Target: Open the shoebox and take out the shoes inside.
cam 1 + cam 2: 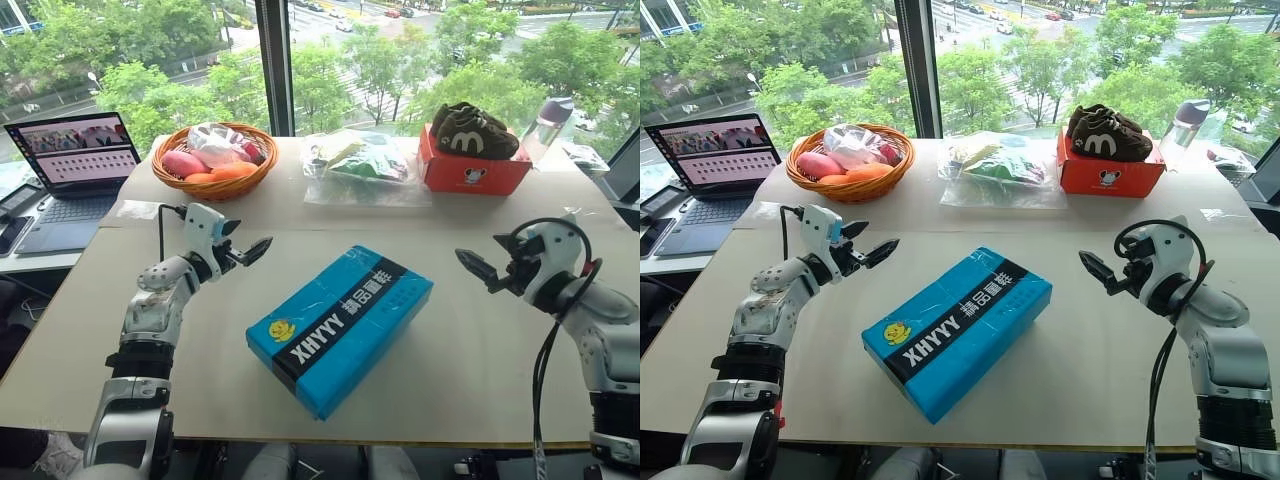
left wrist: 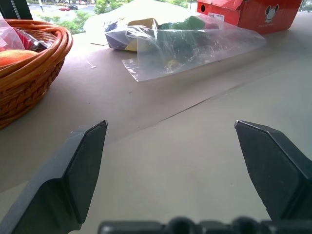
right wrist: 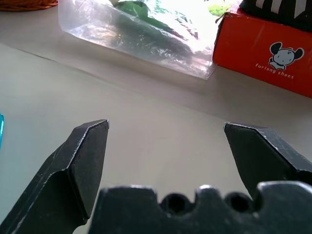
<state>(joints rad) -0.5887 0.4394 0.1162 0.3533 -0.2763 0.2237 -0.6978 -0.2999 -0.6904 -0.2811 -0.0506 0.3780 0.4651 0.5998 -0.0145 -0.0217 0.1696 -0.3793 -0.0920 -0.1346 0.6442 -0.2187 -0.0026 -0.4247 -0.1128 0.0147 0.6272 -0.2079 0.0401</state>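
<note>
The bright blue shoebox (image 1: pixel 340 325) lies closed and slanted on the table's middle, its black band with white lettering and its yellow logo facing up. The shoes are hidden inside it. My left gripper (image 1: pixel 248 243) hovers open above the table, up and to the left of the box, apart from it. The right gripper (image 1: pixel 480 262) hovers open to the right of the box, also clear of it. In the left wrist view the fingers (image 2: pixel 83 165) stand wide with bare table between them. The right wrist view shows its fingers (image 3: pixel 87 161) just as wide.
At the back stand a wicker basket (image 1: pixel 215 165) of fruit, a clear plastic bag (image 1: pixel 365 168) of items, and a red-orange box (image 1: pixel 470 172) with dark brown shoes on top. A bottle (image 1: pixel 552 125) stands far right, a laptop (image 1: pixel 75 165) on the left side desk.
</note>
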